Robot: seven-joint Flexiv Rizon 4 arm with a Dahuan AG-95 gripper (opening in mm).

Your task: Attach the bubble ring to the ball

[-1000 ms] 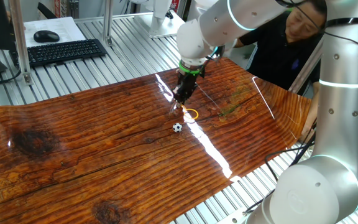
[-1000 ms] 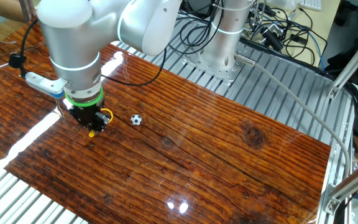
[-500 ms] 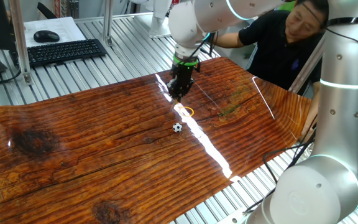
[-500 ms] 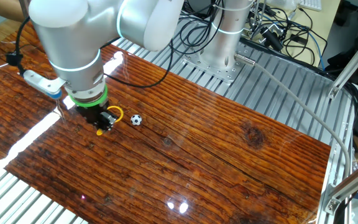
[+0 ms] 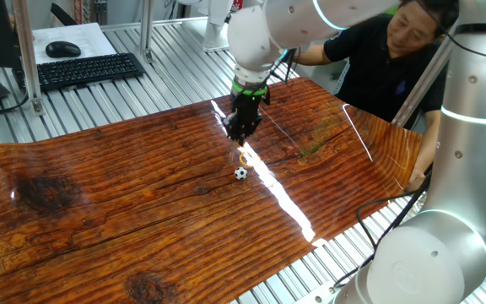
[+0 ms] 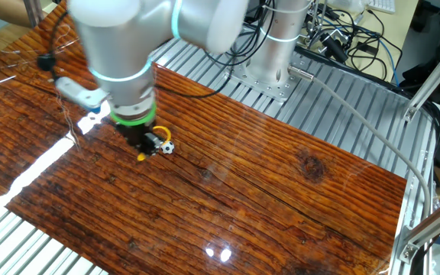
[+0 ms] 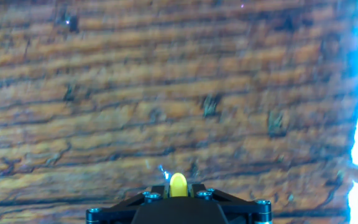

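yellow bubble ring (image 6: 159,136) pinched in gripper (image 6: 148,144), just beside ball (image 6: 168,147).

A glossy wood-grain table (image 5: 142,194) stands on slatted metal, a keyboard (image 5: 87,69) behind.

**Arm bent over the table, fingers pointing down**

The arm comes from above and bends down toward the table. Its last white link points almost straight down, with a green band just above the black gripper (image 5: 242,133). In the other fixed view the gripper (image 6: 148,145) hangs a little above the wood surface. The two fingers are pressed together on the bubble ring (image 6: 159,135). In the hand view the black finger bases frame the yellow stem of the bubble ring (image 7: 178,185).
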